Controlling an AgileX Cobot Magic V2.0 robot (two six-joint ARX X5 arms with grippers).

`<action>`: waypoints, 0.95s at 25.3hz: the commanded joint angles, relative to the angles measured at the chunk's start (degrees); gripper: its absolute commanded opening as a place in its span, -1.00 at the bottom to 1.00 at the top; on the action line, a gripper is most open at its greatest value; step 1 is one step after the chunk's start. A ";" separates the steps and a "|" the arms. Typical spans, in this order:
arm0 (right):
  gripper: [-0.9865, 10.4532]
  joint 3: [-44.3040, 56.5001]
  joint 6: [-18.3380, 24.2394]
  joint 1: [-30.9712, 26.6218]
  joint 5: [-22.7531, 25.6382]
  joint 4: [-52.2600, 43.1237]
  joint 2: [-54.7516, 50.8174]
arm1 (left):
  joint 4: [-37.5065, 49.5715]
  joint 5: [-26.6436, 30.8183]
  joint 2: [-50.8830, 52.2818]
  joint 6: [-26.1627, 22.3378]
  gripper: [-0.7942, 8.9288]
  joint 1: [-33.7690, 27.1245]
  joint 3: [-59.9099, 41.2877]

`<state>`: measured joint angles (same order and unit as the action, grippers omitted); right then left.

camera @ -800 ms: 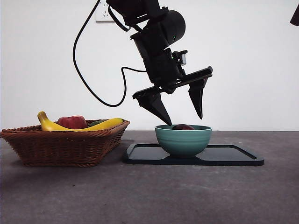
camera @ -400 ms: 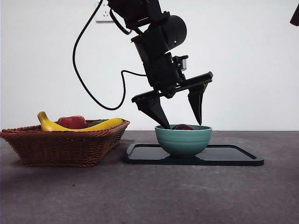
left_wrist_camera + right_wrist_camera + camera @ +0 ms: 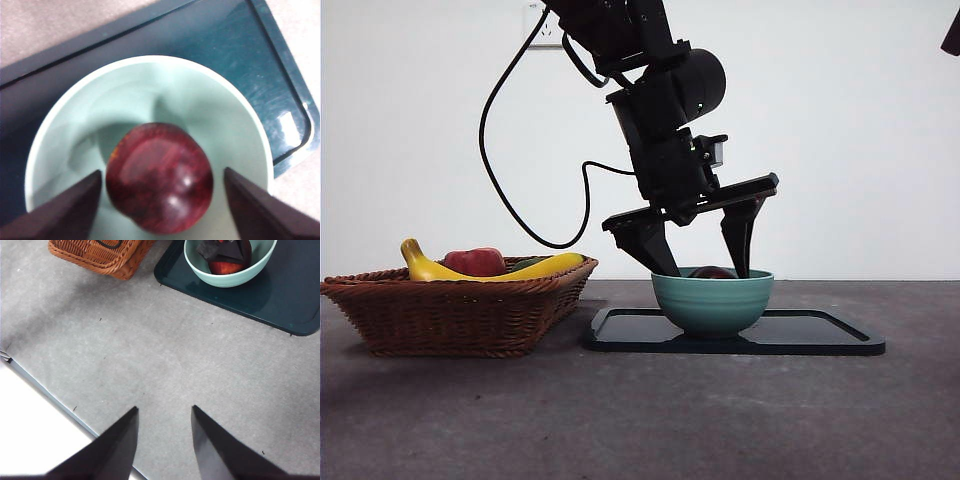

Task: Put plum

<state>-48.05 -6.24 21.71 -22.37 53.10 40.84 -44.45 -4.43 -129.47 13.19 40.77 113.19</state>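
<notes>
2 black jaws of the left gripper [image 3: 705, 272] dip into a teal bowl [image 3: 712, 302], spread wide to either side of the plum [image 3: 160, 177] without touching it. seen from the left wrist, the glossy dark maroon fruit lies on the pale floor of the bowl [image 3: 150, 100], with a clear gap between its skin and each jaw tip, so the gripper holds nothing. from the front, only the top of the plum [image 3: 712, 272] shows above the bowl's rim, between the 2 lowered tips. the bowl stands on a dark tray [image 3: 820, 335], toward the tray's end nearer a wicker basket [image 3: 455, 312], and the tray lies flat on the grey table [image 3: 640, 420]. the basket sits just beside the tray, apart from it, and carries a yellow banana [image 3: 535, 268] and a brighter red fruit [image 3: 474, 262] above its woven rim. the arm comes down from the top of the front view, big and dark, with a black cable [image 3: 515, 190] looping behind it against the white wall. the right gripper [image 3: 162, 440] waits well apart from the bowl, over bare table near its edge, its 2 jaws parted and holding nothing; its wrist view takes in the basket [image 3: 100, 255], the tray [image 3: 280, 295] and the bowl [image 3: 227, 277] with the other arm's jaws inside.
</notes>
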 commanded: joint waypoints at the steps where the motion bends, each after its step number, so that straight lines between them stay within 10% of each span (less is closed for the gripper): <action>1: -0.53 -0.26 0.61 0.28 -0.11 -0.35 0.13 | 0.04 0.15 -1.64 -0.50 -0.16 0.50 1.64; 24: -0.53 -0.26 0.94 0.28 0.31 -0.48 0.13 | 0.15 0.15 6.29 -3.19 -0.34 0.07 2.80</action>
<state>-48.05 -5.82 21.71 -22.26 53.10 40.84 -44.88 -4.40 -123.20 11.03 40.66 114.06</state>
